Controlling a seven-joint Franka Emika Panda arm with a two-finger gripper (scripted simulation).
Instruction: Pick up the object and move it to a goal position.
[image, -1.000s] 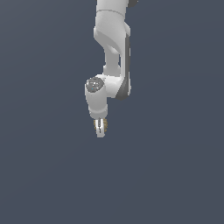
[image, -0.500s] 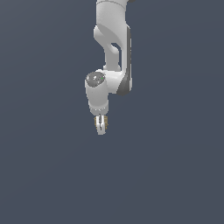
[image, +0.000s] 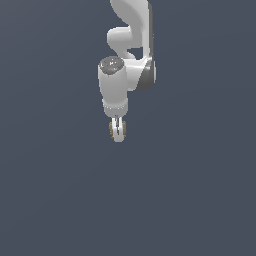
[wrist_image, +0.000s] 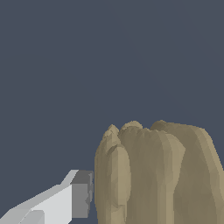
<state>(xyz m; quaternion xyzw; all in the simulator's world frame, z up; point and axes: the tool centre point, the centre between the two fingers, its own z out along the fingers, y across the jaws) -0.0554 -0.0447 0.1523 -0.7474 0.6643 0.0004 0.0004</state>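
Object (image: 111, 129) clamped in gripper (image: 118, 131) fingers, now farther toward exterior view's right.

Exterior view: set well back, facing the arm (image: 131, 60) head-on; it hangs from 12 o'clock to mid-frame against plain grey-blue. Wrist view: mounted on the wrist, looking along the fingers, very close. Shared: the tan ridged object (image: 124, 129) (wrist_image: 157, 175) and one white finger (image: 117, 131) (wrist_image: 65, 201).

White rounded arm (image: 125, 75), grey joint caps, white tool (image: 117, 131).
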